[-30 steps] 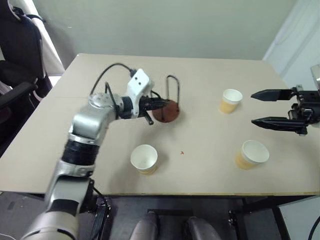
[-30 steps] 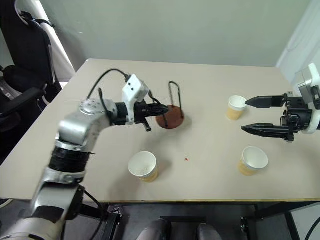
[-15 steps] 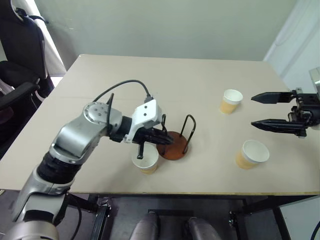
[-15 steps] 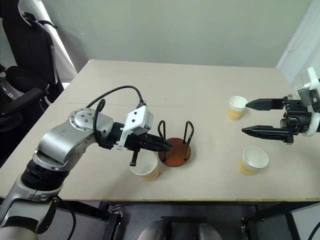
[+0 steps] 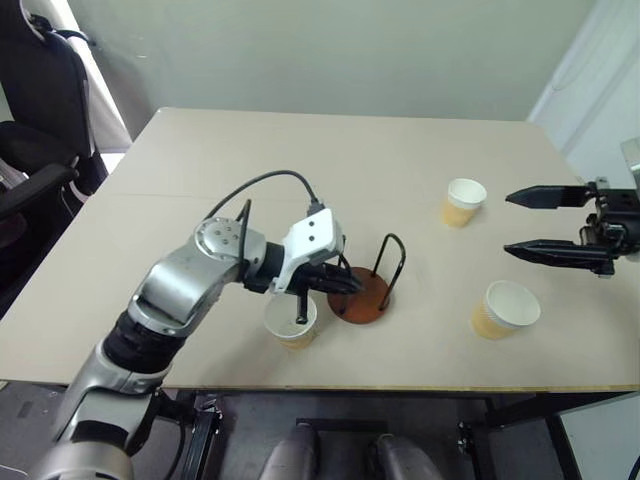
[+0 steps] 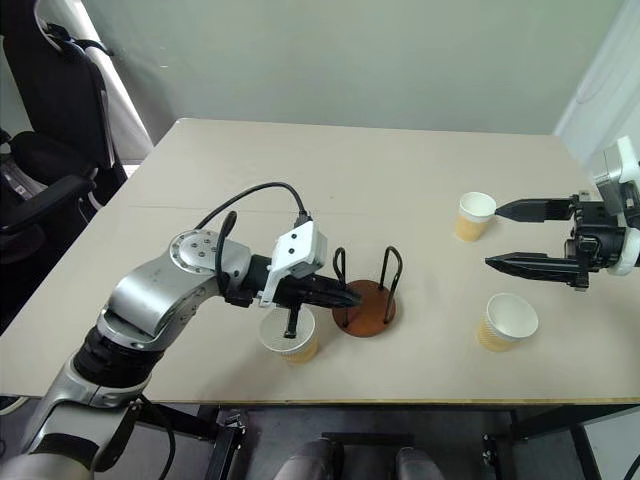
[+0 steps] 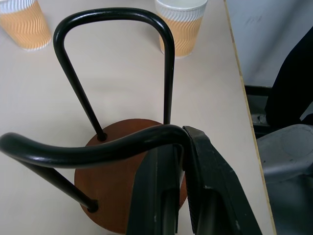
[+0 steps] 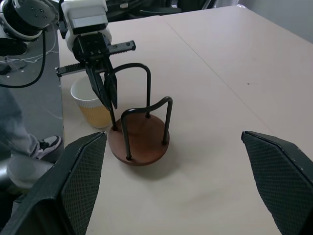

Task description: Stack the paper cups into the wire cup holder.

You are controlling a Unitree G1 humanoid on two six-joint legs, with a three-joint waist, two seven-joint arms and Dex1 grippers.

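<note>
We find the wire cup holder point(image 5: 362, 292) on the table point(image 5: 300, 170) near its front edge, about midway along. One paper cup point(image 5: 290, 321) stands just beside it on the left, closer to the front edge. Two more cups occupy the right side: one point(image 5: 463, 201) farther back, one point(image 5: 505, 308) near the front-right corner.

Three paper cups point(image 5: 291, 322) point(image 5: 461, 201) point(image 5: 505, 308), one wire cup holder point(image 5: 362, 293), one table point(image 5: 300, 170)

light: even, soft indoor | shadows: faint on table point(image 5: 420, 180) | focus: sharp | glare: none
</note>
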